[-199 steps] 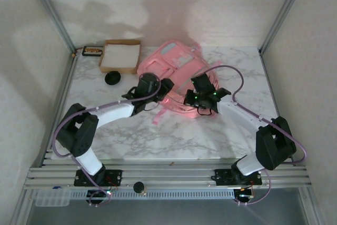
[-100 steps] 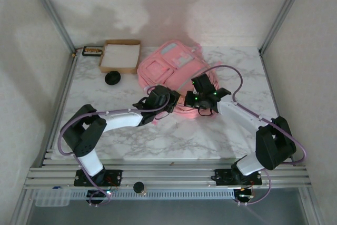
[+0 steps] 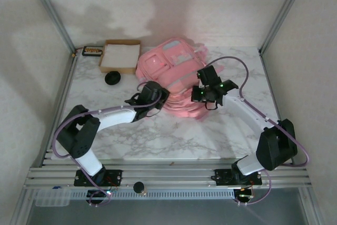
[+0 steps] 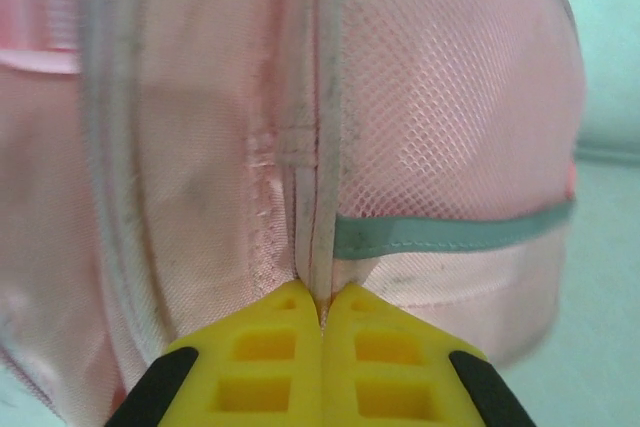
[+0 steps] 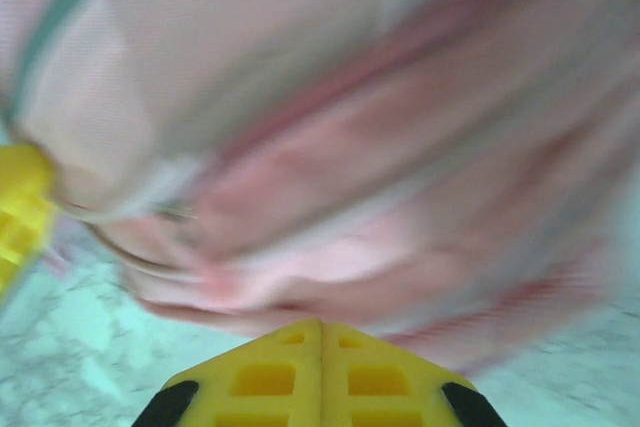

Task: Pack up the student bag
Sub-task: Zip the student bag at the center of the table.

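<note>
The student bag [image 3: 171, 72], pink with pale panels, lies bunched at the back middle of the marble table [image 3: 158, 135]. My left gripper [image 3: 156, 97] is at its near left side. In the left wrist view its yellow tips [image 4: 322, 299] are shut on a whitish seam of the student bag [image 4: 420, 127], beside a mesh pocket with teal trim. My right gripper [image 3: 204, 97] is at the bag's near right edge. Its tips [image 5: 322, 325] are shut where a fold of blurred pink student bag [image 5: 350, 167] fabric meets them.
A brown cardboard box with a white inside [image 3: 121, 55] sits at the back left, with a small dark tray [image 3: 92, 51] beside it. A black round object [image 3: 112, 78] lies in front of the box. Metal frame posts [image 3: 52, 11] flank the table.
My left gripper has shut on the bag's seam and drawn back to the left. The right gripper has moved up and right, and the bag has bunched up and shifted toward the back.
</note>
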You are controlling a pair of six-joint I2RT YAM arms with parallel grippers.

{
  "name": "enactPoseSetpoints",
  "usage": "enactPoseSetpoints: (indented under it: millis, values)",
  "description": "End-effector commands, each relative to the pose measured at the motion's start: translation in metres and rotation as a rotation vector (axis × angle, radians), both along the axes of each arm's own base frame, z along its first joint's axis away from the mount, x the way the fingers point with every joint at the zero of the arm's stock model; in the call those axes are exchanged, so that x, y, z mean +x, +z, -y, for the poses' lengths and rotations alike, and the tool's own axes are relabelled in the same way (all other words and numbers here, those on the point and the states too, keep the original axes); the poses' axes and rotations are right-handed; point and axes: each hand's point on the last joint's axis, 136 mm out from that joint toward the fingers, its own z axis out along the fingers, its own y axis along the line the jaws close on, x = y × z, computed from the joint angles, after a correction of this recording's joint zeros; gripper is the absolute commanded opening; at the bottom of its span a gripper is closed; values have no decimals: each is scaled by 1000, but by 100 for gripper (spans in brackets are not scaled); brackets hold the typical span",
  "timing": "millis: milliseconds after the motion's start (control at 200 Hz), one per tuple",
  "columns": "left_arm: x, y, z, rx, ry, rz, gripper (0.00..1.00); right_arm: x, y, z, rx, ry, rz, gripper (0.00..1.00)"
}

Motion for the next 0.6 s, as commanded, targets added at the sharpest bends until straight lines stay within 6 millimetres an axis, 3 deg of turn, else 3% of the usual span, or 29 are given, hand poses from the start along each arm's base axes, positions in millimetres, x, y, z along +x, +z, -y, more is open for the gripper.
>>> enactPoseSetpoints:
  millis: [0,95,170,310,371,451,486,596]
  values:
    - [19,-9,-87,246,175,18,0,2,-8,37,-128,-61,-49,0]
    - [29,-6,-107,303,139,9,0,10,-6,18,-39,-12,-31,0]
    - [36,5,-100,235,71,49,0,7,-6,-9,-2,75,-11,0]
    - [40,28,-69,85,-17,135,0,-2,8,-81,83,239,86,0]
    - [42,37,-55,31,-57,167,0,-5,9,-105,116,282,98,12]
    - [42,49,-42,5,-87,194,0,-4,11,-130,151,311,127,15]
    - [40,53,-38,1,-101,198,0,-2,12,-138,158,307,144,24]
    - [35,57,-37,2,-101,200,0,12,17,-154,162,250,190,30]
